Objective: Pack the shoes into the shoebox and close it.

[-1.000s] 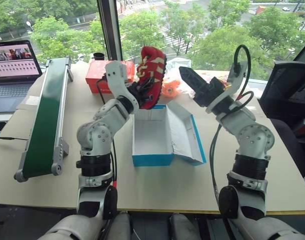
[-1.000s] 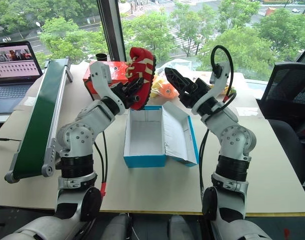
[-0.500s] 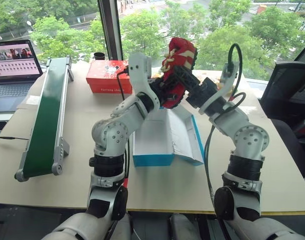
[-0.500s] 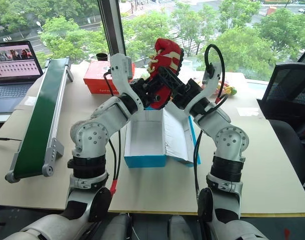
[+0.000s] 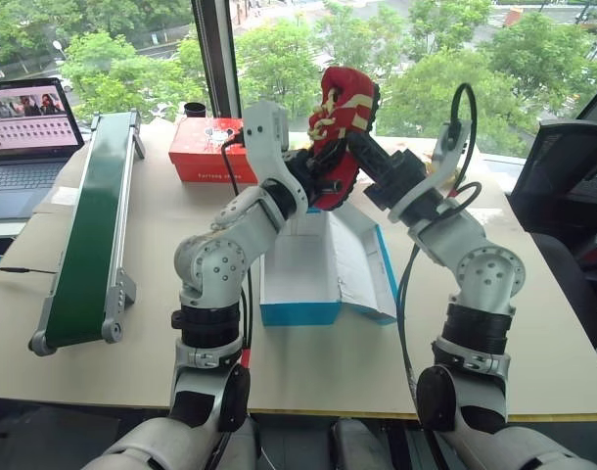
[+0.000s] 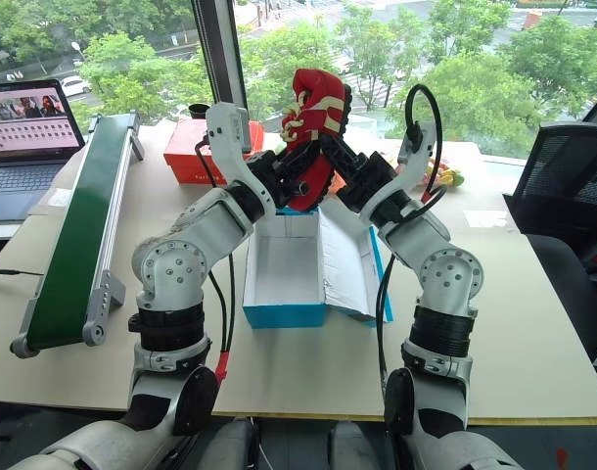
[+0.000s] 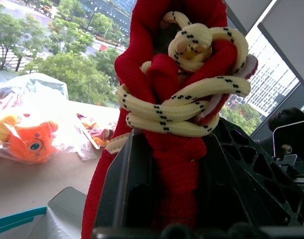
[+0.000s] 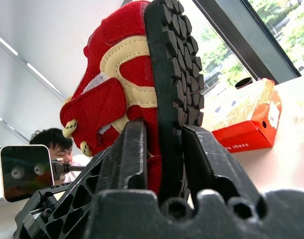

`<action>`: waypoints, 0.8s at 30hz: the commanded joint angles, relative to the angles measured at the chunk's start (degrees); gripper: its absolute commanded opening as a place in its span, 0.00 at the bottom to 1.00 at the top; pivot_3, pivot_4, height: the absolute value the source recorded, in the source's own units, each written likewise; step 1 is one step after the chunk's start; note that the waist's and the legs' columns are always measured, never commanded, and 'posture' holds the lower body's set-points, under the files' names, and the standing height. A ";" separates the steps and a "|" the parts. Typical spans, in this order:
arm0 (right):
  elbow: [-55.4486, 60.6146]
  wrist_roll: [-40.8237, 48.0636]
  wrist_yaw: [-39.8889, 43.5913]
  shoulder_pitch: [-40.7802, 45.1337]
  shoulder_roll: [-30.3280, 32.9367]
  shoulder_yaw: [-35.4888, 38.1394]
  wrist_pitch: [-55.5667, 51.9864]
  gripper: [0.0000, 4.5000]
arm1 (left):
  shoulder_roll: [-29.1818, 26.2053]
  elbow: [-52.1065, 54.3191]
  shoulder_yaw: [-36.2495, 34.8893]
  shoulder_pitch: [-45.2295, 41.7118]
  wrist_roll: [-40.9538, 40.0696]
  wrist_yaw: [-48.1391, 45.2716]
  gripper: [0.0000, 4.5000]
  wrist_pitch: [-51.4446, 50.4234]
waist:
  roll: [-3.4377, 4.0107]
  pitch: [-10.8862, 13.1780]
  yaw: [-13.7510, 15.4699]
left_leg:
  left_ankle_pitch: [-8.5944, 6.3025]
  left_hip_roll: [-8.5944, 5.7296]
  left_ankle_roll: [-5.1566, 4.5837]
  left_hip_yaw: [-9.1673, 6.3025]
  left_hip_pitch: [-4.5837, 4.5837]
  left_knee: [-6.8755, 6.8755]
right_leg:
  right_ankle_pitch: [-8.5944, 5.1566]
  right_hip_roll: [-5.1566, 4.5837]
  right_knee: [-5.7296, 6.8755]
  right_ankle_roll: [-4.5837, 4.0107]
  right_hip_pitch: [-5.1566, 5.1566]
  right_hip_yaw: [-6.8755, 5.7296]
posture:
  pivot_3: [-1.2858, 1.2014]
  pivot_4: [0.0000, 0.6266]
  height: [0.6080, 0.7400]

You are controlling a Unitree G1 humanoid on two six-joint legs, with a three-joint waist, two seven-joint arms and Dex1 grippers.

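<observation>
Right gripper pinches red shoe by its sole while left gripper fingers stand spread around it, so a thin hold could drop it beside the shoebox.

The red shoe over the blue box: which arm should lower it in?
Probably the right. The right gripper is clamped on the red shoe at its sole, above the blue box, while the left gripper looks open.

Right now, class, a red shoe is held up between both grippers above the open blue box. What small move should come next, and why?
Probably draw the left gripper clear. Its fingers look spread beside the shoe, while the right gripper pinches the shoe's sole, so the right arm could then lower it into the shoebox.
</observation>
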State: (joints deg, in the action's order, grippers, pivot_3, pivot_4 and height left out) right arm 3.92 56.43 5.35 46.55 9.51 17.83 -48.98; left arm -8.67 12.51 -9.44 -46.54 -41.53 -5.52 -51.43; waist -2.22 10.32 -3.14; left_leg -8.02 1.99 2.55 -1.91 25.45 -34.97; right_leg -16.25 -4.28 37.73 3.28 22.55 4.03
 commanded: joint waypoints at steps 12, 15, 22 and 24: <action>3.15 -10.36 -13.43 2.65 0.44 -11.96 -17.55 0.09 | -20.70 7.49 -3.74 8.85 -2.14 -8.78 0.99 -8.84 | 0.06 0.04 1.20 | 0.01 0.01 0.00 -0.01 0.28 -0.04 | -0.01 -0.04 0.19 -0.02 0.31 -0.05 | 0.52 0.24 0.99; 1.04 -11.25 -15.83 2.03 -0.46 -10.39 -22.93 0.09 | -19.77 8.15 -3.20 9.20 -2.30 -8.32 0.99 -8.80 | 0.06 0.04 1.22 | 0.01 0.02 -0.01 -0.01 0.29 -0.06 | -0.01 -0.03 0.19 -0.02 0.31 -0.05 | 0.52 0.24 0.99; -6.13 -18.26 -18.83 -2.64 -0.55 -8.44 -26.31 0.09 | -18.72 7.67 -1.98 9.06 -1.35 -8.31 0.99 -8.36 | 0.05 0.03 1.20 | 0.01 0.00 -0.01 0.00 0.34 -0.05 | -0.01 -0.05 0.19 -0.02 0.36 -0.04 | 0.52 0.24 0.99; -6.94 -20.25 -18.90 -3.17 -0.29 -8.43 -26.05 0.09 | -18.51 7.24 -1.57 8.65 -0.98 -8.47 0.99 -8.24 | 0.05 0.03 1.07 | 0.01 0.00 -0.01 0.01 0.37 -0.06 | 0.00 -0.05 0.23 -0.02 0.43 -0.04 | 0.52 0.24 0.99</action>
State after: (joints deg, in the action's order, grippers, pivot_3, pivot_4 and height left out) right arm -3.34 38.26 -12.92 43.53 8.69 8.18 -74.82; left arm -27.24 19.08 -11.16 -36.96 -42.82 -13.63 -60.31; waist -2.17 10.35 -2.07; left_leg -8.00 1.99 2.53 -1.90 25.85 -35.03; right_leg -16.26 -4.32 37.97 3.26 23.01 4.00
